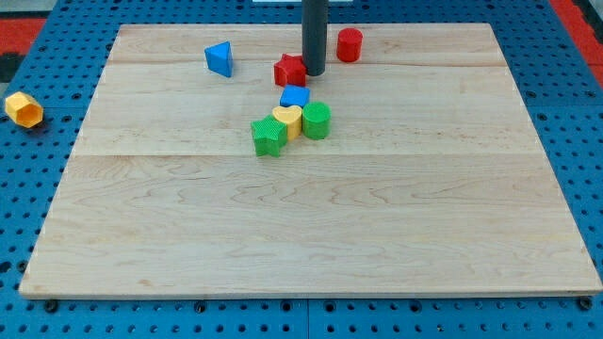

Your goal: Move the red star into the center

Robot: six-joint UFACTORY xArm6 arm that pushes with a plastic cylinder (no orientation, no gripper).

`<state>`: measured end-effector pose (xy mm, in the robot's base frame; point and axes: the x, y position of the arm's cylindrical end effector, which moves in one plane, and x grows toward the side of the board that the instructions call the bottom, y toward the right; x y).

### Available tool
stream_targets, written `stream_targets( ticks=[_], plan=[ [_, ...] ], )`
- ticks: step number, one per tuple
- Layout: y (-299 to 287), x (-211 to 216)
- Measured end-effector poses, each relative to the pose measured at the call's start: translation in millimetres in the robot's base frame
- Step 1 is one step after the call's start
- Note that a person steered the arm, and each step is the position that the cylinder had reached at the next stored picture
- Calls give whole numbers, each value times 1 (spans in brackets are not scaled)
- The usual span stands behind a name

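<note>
The red star [288, 71] lies on the wooden board [311, 226] near the view's top, a little left of the middle. My tip [314, 72] stands right against the star's right side. Just below the star sits a blue block [295, 96]. Under that, a green star [268, 136], a yellow heart [288, 121] and a green cylinder [317, 121] form a touching row.
A red cylinder [350, 44] stands to the right of my tip near the board's top edge. A blue triangle [220, 58] lies at the top left. A yellow hexagon [24, 109] lies off the board on the blue pegboard at the view's left.
</note>
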<state>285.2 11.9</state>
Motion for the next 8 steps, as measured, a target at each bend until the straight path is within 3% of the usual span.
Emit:
stream_targets(
  ticks=[1,2,3,4,5,7,8],
  plan=[
    [-15,-15],
    [-71,4],
    [-88,44],
    [-106,13],
    [-140,37],
    [-61,81],
    [-97,40]
  ],
)
